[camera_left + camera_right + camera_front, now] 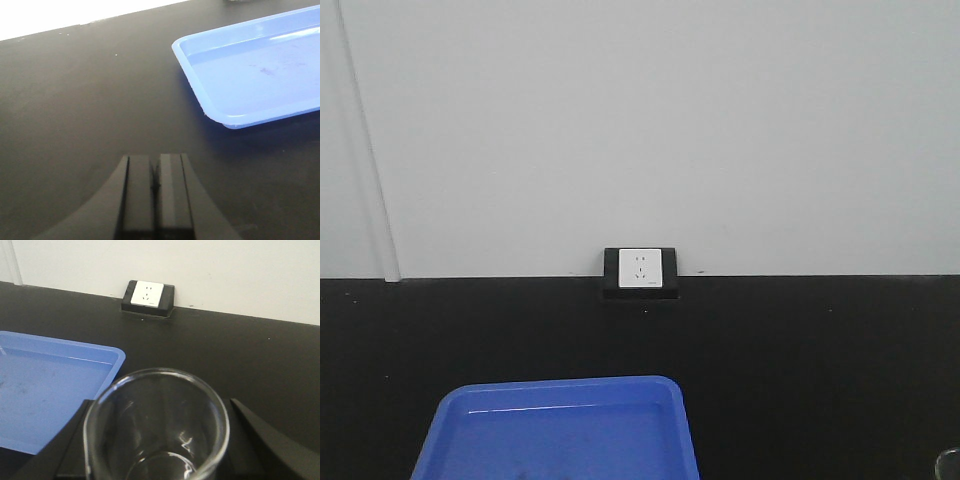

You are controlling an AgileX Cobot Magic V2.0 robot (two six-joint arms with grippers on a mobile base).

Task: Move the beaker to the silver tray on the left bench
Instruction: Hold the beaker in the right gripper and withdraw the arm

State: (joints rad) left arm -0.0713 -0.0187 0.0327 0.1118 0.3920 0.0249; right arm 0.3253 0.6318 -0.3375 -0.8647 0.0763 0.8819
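Observation:
The beaker (156,427) is clear glass and fills the bottom of the right wrist view, seen from above its open rim. My right gripper (157,442) is shut on the beaker, with a black finger (250,432) against each side of the glass. A bit of its rim shows at the bottom right corner of the front view (950,463). My left gripper (155,167) is shut and empty, low over the black bench to the left of the blue tray. The silver tray is out of view.
A blue plastic tray (560,425) lies on the black bench (800,350); it also shows in the left wrist view (250,70) and the right wrist view (50,390). A white wall socket in a black frame (640,270) sits at the back edge under the pale wall.

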